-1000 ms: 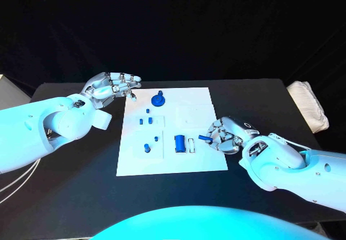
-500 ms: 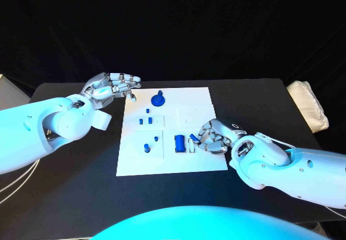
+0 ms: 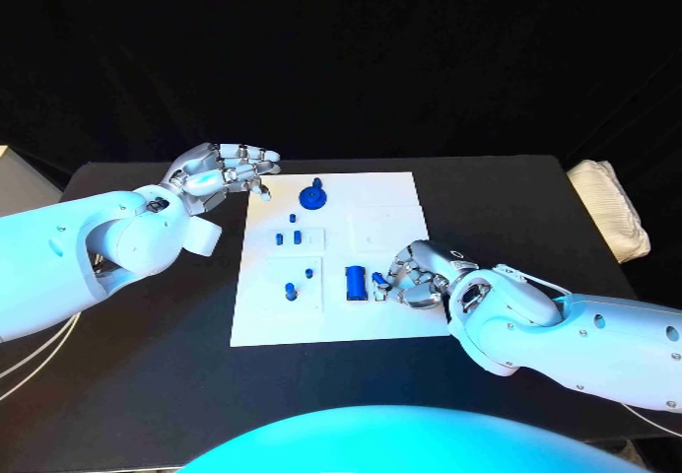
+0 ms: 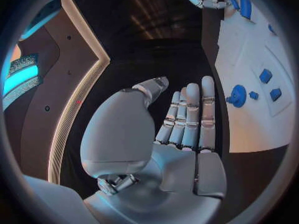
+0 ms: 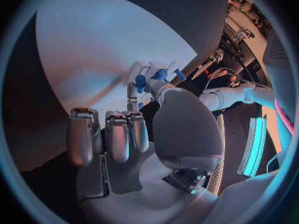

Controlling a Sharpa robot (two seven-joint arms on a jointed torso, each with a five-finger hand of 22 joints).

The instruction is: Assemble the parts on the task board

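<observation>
Head view puts your right hand (image 3: 422, 274) low over the near right part of the white task board (image 3: 391, 212), its fingers (image 3: 404, 264) pinching a small blue part (image 3: 381, 280) just beside the blue cylinder (image 3: 354, 284) and the pale slot piece next to it. In the right wrist view you can see that same blue part (image 5: 141, 81) caught at the fingertips, with the other fingers curled loosely alongside. Judge the piece as light, rigid plastic, probably smooth enough to twist or slip in metal fingers, so keep the pinch across its short sides and near its middle, leaving the end that faces the board free to enter a seat. Don't squeeze hard; a hard little piece like this is more likely to pop out sideways than to bend. Your left hand (image 3: 222, 169) hangs off the far left corner of the board, above the worktop (image 3: 170, 374), fingers (image 4: 190, 114) straight and side by side, holding nothing. Beyond those fingertips sit the round blue knob (image 3: 312, 198) and some small blue pegs (image 3: 292, 237), all untouched.
</observation>
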